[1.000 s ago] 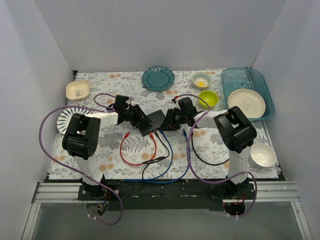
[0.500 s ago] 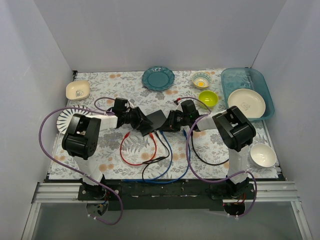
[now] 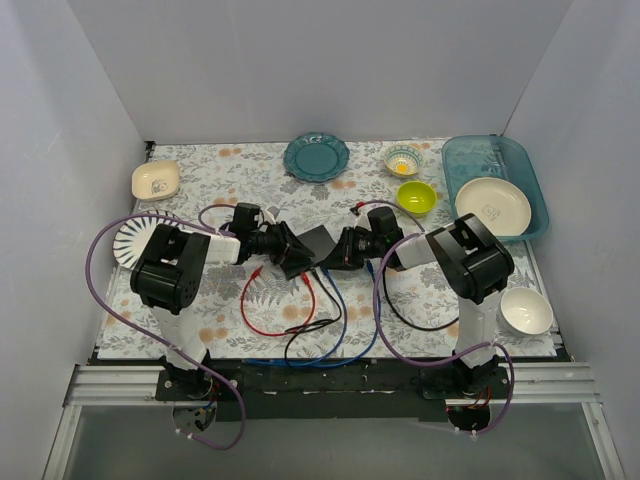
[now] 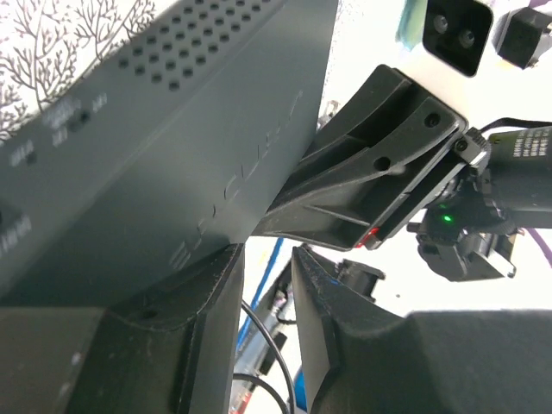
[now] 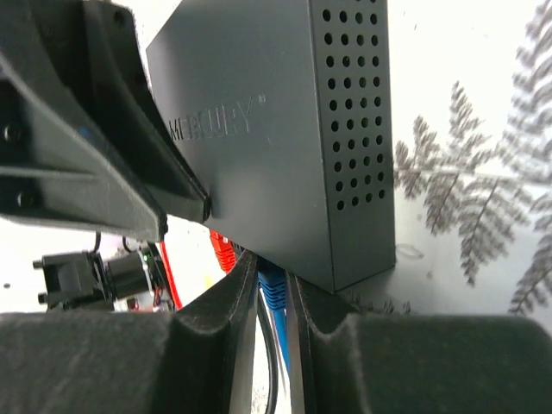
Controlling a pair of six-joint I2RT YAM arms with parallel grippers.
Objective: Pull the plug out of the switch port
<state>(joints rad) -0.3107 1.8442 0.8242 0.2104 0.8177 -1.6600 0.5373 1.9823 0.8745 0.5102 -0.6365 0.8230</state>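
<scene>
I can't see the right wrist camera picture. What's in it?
The right gripper pinches a blue plug at the bottom edge of a black switch with vent holes. The left gripper touches the switch too; fern-patterned cloth lies behind.

In the right wrist view, the blue plug (image 5: 272, 289) sits between the fingers of the right gripper (image 5: 271, 321). Its port on the switch (image 5: 276, 129) is hidden from you. In the top view, the sockets are too small to resolve.
</scene>
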